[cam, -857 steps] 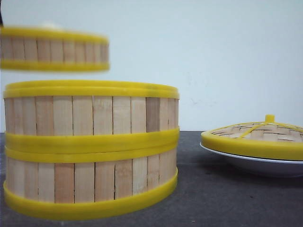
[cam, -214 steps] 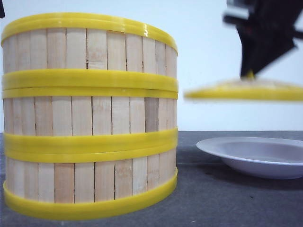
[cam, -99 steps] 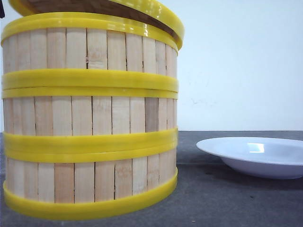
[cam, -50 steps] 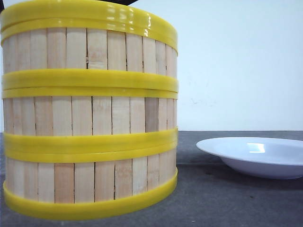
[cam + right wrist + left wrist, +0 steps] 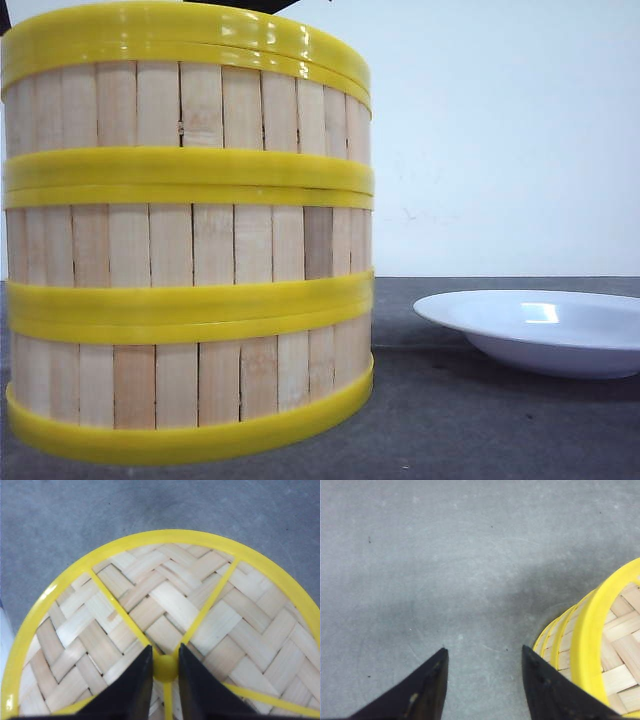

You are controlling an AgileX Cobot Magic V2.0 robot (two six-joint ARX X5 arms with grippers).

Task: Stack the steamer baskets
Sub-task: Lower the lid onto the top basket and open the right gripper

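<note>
Front view: lid (image 5: 190,25) top cropped

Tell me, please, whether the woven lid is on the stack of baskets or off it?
On. The lid sits level atop the three stacked steamer baskets, and the right gripper is closed on its knob.

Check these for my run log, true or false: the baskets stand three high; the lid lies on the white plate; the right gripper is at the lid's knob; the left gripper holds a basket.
1. Three steamer baskets stand stacked: true.
2. The lid lies on the white plate: false, it sits on the stack; the plate is bare.
3. The right gripper grips the lid's knob: true.
4. The left gripper holds a basket: false, it is open beside the stack.
</note>
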